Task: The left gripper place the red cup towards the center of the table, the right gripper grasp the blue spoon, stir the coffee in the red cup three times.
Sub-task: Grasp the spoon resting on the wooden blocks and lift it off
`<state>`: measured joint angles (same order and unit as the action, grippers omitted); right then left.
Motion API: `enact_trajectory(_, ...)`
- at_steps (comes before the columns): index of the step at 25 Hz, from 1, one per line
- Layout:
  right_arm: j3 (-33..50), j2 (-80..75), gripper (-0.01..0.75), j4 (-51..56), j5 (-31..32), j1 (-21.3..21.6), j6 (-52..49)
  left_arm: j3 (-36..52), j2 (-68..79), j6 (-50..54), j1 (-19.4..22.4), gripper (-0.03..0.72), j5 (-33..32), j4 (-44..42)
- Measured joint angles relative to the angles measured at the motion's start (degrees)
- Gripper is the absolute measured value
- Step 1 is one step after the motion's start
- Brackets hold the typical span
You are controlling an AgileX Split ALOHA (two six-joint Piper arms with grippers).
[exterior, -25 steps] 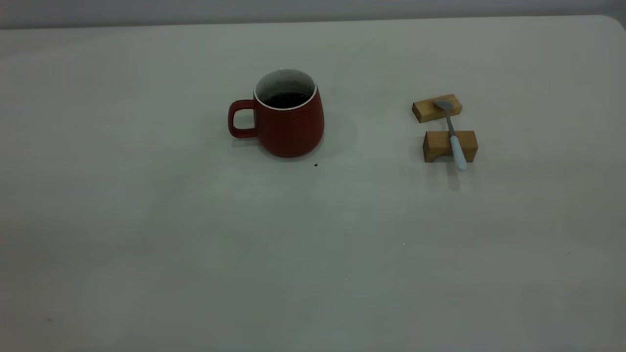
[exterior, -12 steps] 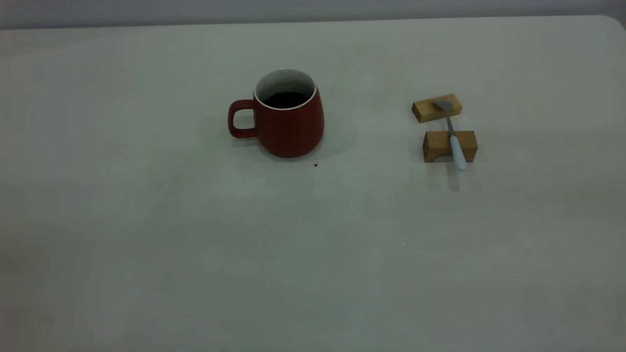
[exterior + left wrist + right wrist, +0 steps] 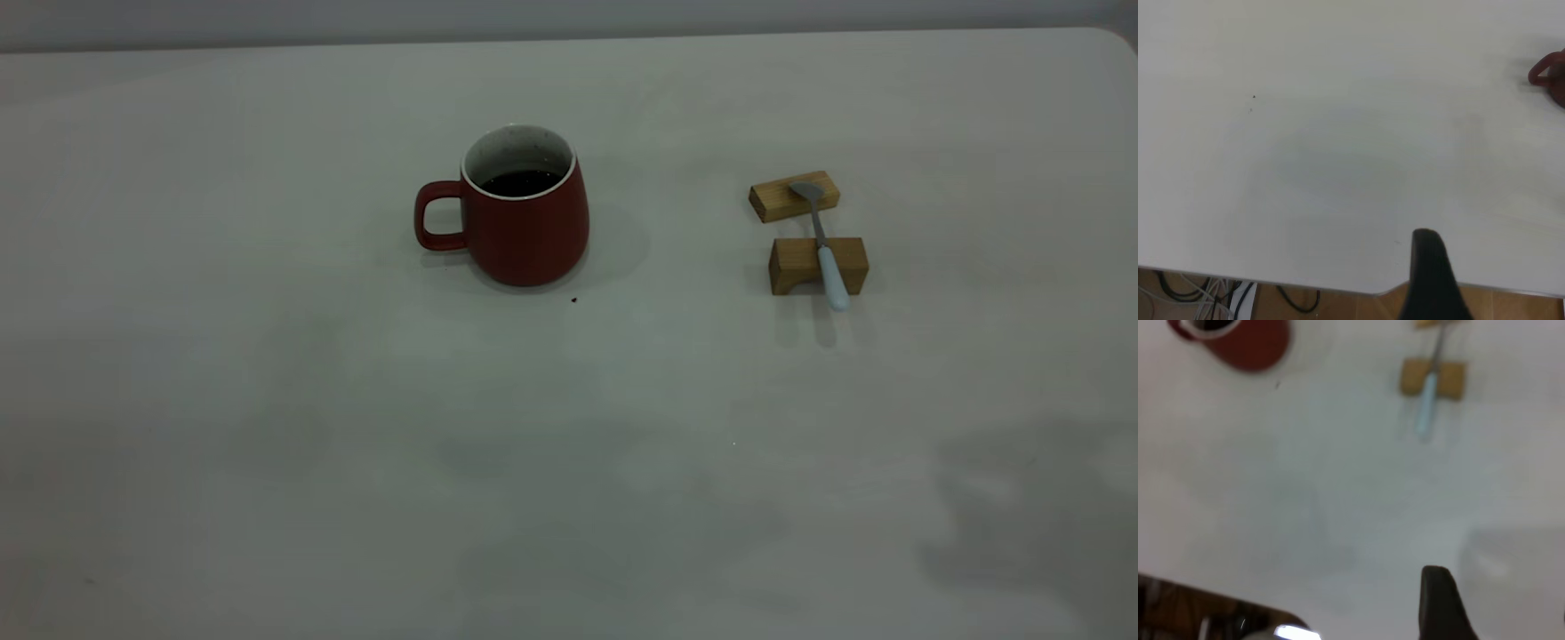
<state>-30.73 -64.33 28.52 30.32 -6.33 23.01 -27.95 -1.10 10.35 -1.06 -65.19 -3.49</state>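
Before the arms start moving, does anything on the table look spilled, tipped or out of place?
Nothing much. The red cup stands upright, the blue spoon lies across two wooden blocks. Only a tiny dark speck sits beside the cup.

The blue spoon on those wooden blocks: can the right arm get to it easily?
Probably yes. The blue spoon lies across two wooden blocks, its handle raised off the table, with nothing around it; the red cup stands well apart.
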Motion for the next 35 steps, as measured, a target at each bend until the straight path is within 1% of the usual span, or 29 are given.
enact_trajectory(3,-3.5,-11.1,0.475,7.4,-1.9,0.0,9.7,0.0,0.0,0.0,0.0,0.555,0.0,0.0)
enact_trajectory(6,-8.2,-20.6,0.489,11.6,-3.1,0.0,16.7,0.0,0.0,0.0,0.0,0.555,0.0,0.0)
enact_trajectory(10,-15.1,-31.0,0.541,12.6,-3.2,-1.5,17.9,0.0,0.0,0.0,0.0,0.555,0.0,0.0)
enact_trajectory(13,-20.2,-37.9,0.553,12.5,-3.0,-3.5,14.4,0.0,0.0,0.0,0.0,0.555,0.0,0.0)
enact_trajectory(16,-26.6,-45.4,0.555,10.8,0.1,-4.8,9.0,0.0,0.0,0.0,0.0,0.555,0.0,0.0)
enact_trajectory(19,-33.5,-52.4,0.555,5.4,3.2,-5.6,0.6,0.0,0.0,-0.1,0.0,0.555,0.0,0.0)
enact_trajectory(21,-37.0,-55.9,0.555,1.3,4.0,-5.8,-6.4,0.0,0.0,-0.1,0.0,0.555,0.0,0.0)
enact_trajectory(24,-41.0,-59.0,0.555,-3.5,4.9,-5.8,-13.1,0.0,0.0,-0.1,0.0,0.555,0.0,0.0)
enact_trajectory(28,-44.9,-62.9,0.555,-4.4,7.7,-5.8,-15.9,0.0,0.0,-0.1,0.0,0.555,0.0,0.0)
enact_trajectory(35,-48.5,-68.7,0.555,-5.0,8.5,-6.3,-16.9,0.0,0.0,-0.1,0.0,0.555,0.0,0.0)
